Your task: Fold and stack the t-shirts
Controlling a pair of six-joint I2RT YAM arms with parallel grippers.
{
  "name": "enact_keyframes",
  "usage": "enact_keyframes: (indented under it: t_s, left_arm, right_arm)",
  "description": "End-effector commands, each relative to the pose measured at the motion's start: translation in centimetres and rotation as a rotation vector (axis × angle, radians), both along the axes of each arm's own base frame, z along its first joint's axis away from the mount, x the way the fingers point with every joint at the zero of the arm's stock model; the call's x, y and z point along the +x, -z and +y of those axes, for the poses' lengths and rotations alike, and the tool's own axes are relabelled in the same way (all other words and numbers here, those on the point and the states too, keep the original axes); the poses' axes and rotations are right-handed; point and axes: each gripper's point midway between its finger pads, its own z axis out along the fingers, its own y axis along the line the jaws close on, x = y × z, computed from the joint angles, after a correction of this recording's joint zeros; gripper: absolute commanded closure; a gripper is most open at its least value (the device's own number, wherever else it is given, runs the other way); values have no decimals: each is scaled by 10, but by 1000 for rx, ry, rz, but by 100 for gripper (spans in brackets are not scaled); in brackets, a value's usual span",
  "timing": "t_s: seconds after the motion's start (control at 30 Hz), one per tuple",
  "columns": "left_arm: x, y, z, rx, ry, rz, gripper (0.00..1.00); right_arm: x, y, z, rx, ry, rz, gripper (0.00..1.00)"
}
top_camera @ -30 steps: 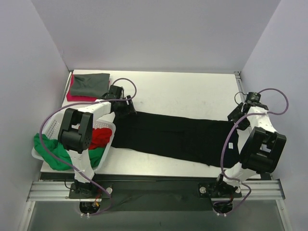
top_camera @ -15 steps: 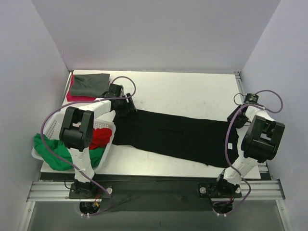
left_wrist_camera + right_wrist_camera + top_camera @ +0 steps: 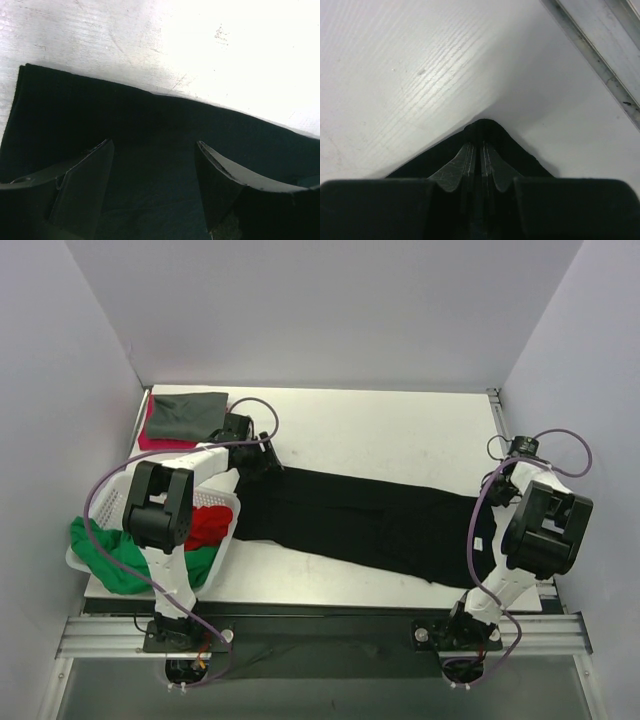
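Two states: right jaws pinch the black t-shirt (image 3: 370, 525), left jaws spread above it.

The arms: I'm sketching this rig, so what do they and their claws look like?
The left arm and right arm have white links with black joint housings. A purple cable loops along each. The left claw and right claw have two dark wedge-shaped fingers.

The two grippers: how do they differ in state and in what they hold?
The left gripper is open; the right gripper is shut. The left gripper holds nothing, while the right gripper pinches a corner of the black t-shirt. Both are at that shirt, at opposite ends.
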Motion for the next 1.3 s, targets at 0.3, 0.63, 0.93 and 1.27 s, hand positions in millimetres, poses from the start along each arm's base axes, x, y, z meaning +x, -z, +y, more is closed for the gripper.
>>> enact_keyframes:
  t_s: [0.3,0.63,0.93,1.27]
  left_arm:
    - [-15,33,41,140,-77,83,23]
    - [-1,5,13,131,26,-7,21]
    - [12,-39,4,151,53,-99,19]
    - [-10,-81,-48,114,150,-202,18]
  right_arm:
    - [-21,-18,-34,-133,111,33,95]
    - [-36,-33,-47,-211,154,61,62]
    - [-50,-69,-37,-273,169,7,59]
    - [-47,-53,69,-33,-7,-48,61]
